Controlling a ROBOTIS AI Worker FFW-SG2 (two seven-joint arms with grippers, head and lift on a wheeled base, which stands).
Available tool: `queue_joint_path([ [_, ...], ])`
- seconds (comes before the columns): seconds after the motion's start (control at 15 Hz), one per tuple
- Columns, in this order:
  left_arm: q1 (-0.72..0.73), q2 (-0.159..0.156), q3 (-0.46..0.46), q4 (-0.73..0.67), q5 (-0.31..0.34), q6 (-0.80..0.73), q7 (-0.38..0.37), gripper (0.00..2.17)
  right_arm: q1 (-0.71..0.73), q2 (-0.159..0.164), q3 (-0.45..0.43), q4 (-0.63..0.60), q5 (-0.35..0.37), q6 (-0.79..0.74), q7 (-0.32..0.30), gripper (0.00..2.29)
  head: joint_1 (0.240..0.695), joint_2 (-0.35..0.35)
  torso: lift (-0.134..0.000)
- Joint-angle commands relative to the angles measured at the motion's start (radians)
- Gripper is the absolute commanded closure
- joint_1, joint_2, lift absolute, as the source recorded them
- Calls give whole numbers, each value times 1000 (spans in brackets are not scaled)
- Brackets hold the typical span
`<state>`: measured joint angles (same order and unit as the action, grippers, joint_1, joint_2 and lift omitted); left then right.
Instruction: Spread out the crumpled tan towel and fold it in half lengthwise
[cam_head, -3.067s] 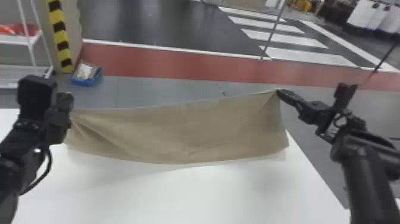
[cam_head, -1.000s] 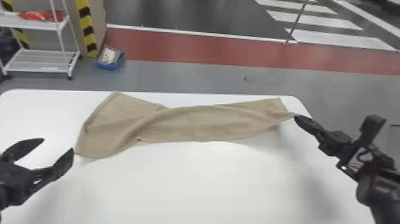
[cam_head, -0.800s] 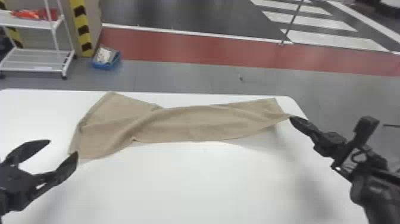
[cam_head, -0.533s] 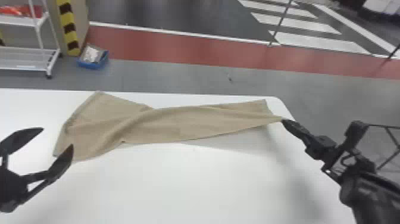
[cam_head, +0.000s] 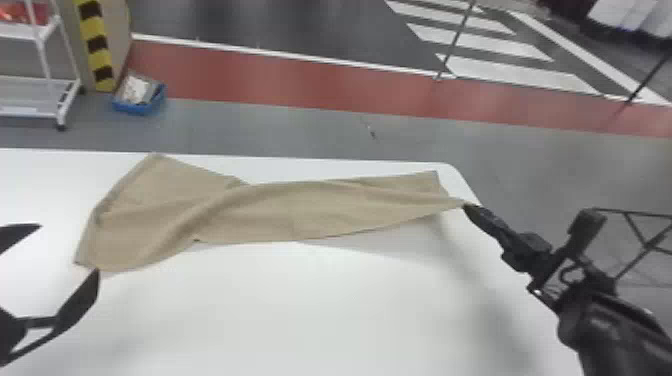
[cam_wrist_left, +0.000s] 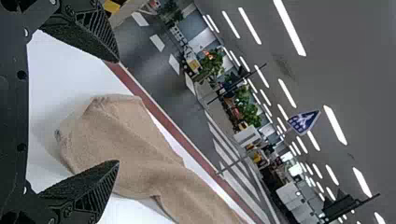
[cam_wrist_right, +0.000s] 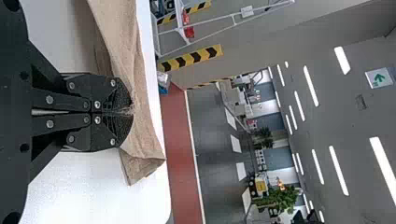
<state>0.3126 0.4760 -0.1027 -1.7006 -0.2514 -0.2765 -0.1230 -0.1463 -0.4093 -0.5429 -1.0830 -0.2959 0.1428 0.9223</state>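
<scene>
The tan towel (cam_head: 300, 212) is stretched across the white table (cam_head: 300, 315) between the two sets of fingers, its strip crossed by a slanting fold nearer the left ones. One corner is pinched between the pressed-together fingers of the right gripper (cam_head: 466, 206) and drawn to a point there. The broader end is spread just beyond the left gripper (cam_head: 69, 250), whose fingers are held wide apart with nothing gripped; whether the cloth is touched by them cannot be told. Farther beyond the left fingers, a blue bin (cam_head: 131, 108) is seen on the floor, near a white rack (cam_head: 43, 60).
</scene>
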Motion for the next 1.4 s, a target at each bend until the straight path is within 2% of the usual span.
queue_joint_path([
  [0.0, -18, -2, -17, 22, -60, 9, 9, 140, -1, 0, 0, 0, -9, 10, 4, 1511, 695, -312, -124],
  [0.2, -46, -4, -42, 32, -75, 49, 5, 184, -4, 0, -3, 0, -14, 19, 7, 1511, 695, -314, -124],
  [0.47, -95, -2, -89, 49, -135, 135, -1, 218, -1, -3, -19, 0, -29, 22, 9, 1511, 695, -321, -124],
  [0.67, -113, 1, -91, 53, -152, 168, -14, 367, -1, -6, -29, 0, -32, 22, 17, 1511, 695, -324, -124],
  [0.73, -115, 4, -91, 58, -163, 178, -15, 532, -1, -6, -34, 0, -32, 25, 18, 1511, 695, -323, -124],
  [0.8, -119, 7, -92, 61, -166, 181, -15, 603, -1, -6, -42, 0, -32, 38, 20, 1511, 695, -323, -124],
  [1.2, -87, 35, -65, 30, -152, 178, -101, 603, -7, -6, -40, 0, -34, 47, 20, 1511, 695, -315, -124],
  [1.33, -78, 41, -61, 29, -163, 181, -99, 599, -12, -6, -37, 0, -34, 47, 20, 1511, 695, -318, -124],
])
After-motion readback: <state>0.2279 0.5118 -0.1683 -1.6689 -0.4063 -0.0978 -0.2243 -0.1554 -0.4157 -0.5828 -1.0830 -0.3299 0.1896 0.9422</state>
